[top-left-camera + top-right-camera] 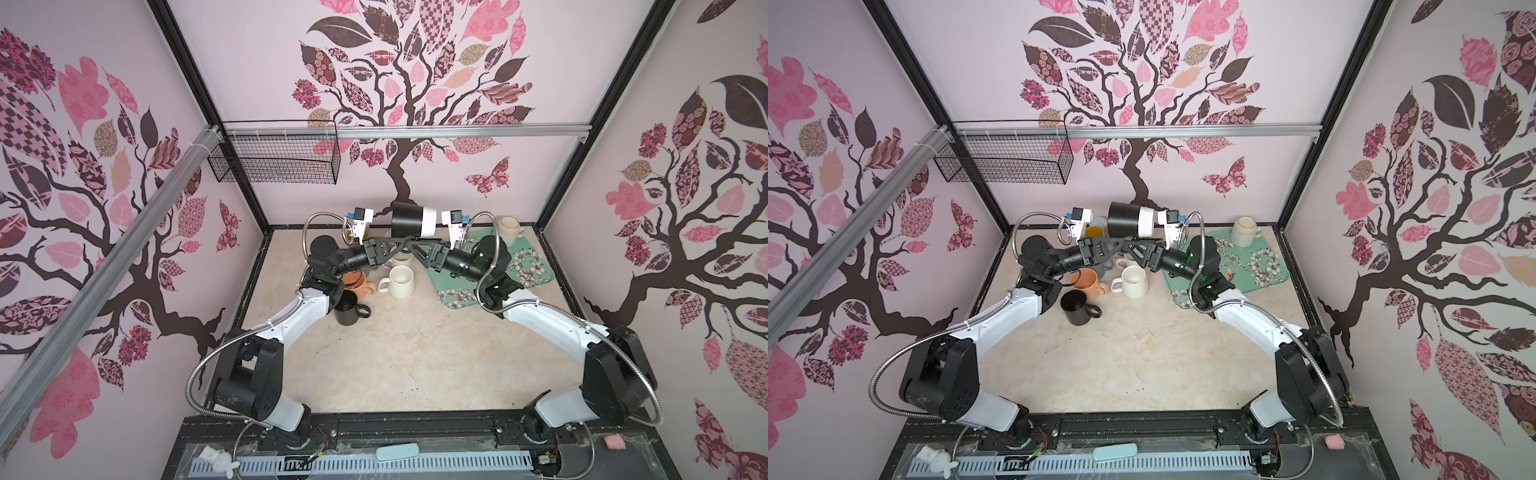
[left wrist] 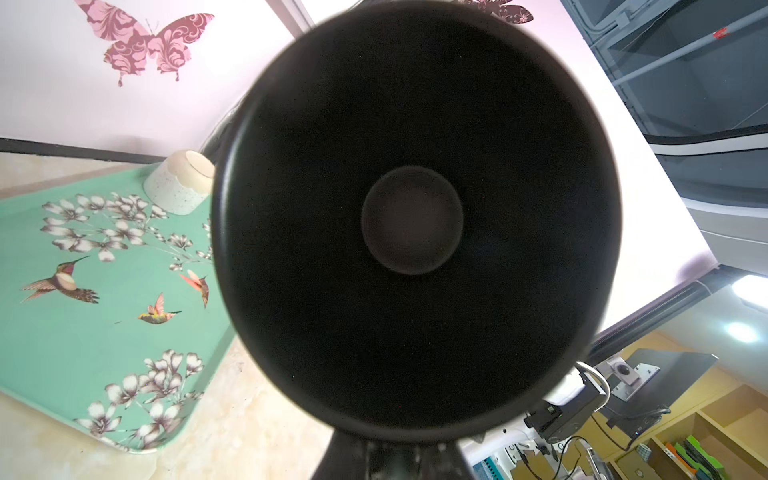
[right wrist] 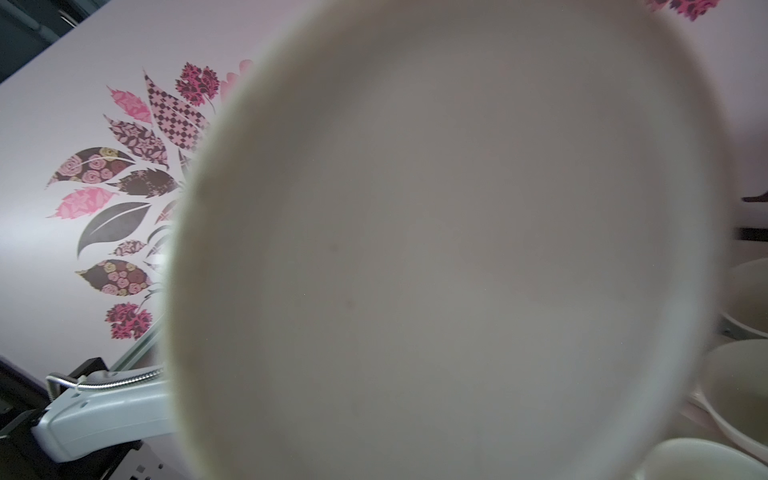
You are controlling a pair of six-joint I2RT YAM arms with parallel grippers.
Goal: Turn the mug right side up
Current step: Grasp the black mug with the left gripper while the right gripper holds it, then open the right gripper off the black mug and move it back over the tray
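Mug (image 2: 415, 220) fills both wrist views, its dark mouth facing the left tool (image 1: 405, 240) and its white base facing the right tool (image 1: 415, 244). Clenched beneath it, the left tool seemingly carries it sideways in the air, half-turned. Whether the right tool grips or has let go I cannot tell. Upright mugs (image 1: 401, 281) wait on the tabletop (image 1: 395, 353) below.

At least seven mugs, some half hidden behind the two arms (image 1: 291, 316) (image 1: 540, 320): one two-tone (image 1: 413, 224), one speckled (image 1: 509, 227), one cream (image 1: 401, 282), one orange (image 1: 360, 286), one black (image 1: 348, 312), one white (image 1: 402, 258), one yellow-lined (image 1: 1093, 231). One tray (image 1: 438, 277). One basket (image 1: 274, 160).
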